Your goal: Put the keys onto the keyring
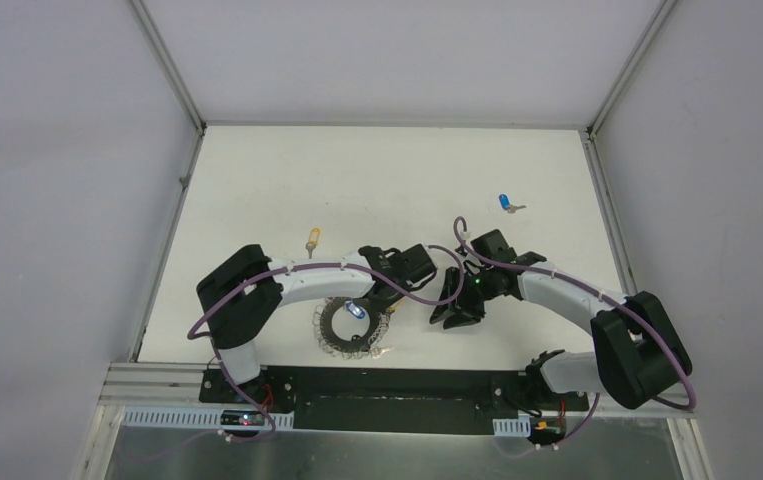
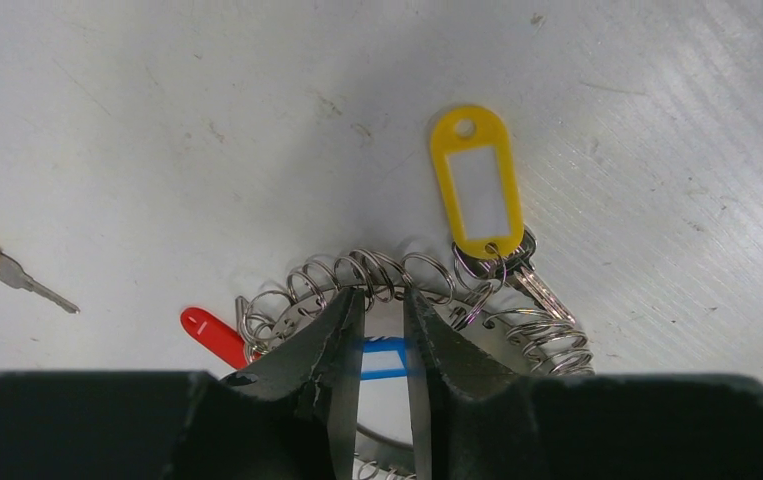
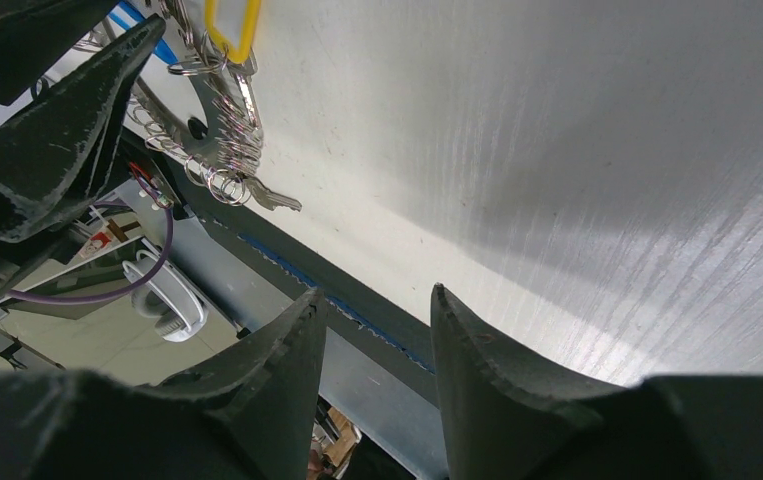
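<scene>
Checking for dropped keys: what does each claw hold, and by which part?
Whether the left claw holds anything, and by which part, is unclear; the blue tag lies on the table inside the keyring. The right claw is open, holding nothing.

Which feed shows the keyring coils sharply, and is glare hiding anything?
Left wrist: keyring coils and yellow tag sharp, evenly lit; left tool a dark silhouette. Right wrist: tilted, glare streaks across the table. Top external: keyring tiny, coils unresolved.

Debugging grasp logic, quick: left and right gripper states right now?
Left gripper: jaws nearly closed over keyring, blue key tag visible through the gap; grip unclear.
Right gripper: open, empty.
</scene>
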Controlling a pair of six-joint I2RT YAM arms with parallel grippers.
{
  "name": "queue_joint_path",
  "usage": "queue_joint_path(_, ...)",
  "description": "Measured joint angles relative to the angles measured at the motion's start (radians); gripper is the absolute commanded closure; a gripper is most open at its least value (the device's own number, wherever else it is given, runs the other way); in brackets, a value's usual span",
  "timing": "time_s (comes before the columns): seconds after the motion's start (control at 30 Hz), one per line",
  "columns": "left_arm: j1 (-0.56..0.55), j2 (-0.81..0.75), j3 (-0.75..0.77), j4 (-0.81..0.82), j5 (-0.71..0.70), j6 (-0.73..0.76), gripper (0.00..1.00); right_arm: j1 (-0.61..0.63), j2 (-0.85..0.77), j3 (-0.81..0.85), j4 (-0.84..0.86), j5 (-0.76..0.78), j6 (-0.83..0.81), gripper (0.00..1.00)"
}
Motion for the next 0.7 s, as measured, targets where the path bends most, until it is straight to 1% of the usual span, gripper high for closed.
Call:
queue_joint_path(0.27,0.000,-0.018,0.007,0.000,0.010,0.000,0.73,0.000,0.000,0.000,0.000,0.000,0.000,0.54)
queue_joint_path(0.43,0.001,-0.059,0.008,0.004,0.039,0.000,0.78,0.000,0.000,-0.001,0.002,0.000,0.000,0.54)
queue_joint_path(0.7,0.009,-0.061,0.008,0.005,0.050,-0.008,0.83,0.000,0.001,-0.001,0.008,0.000,0.000,0.54)
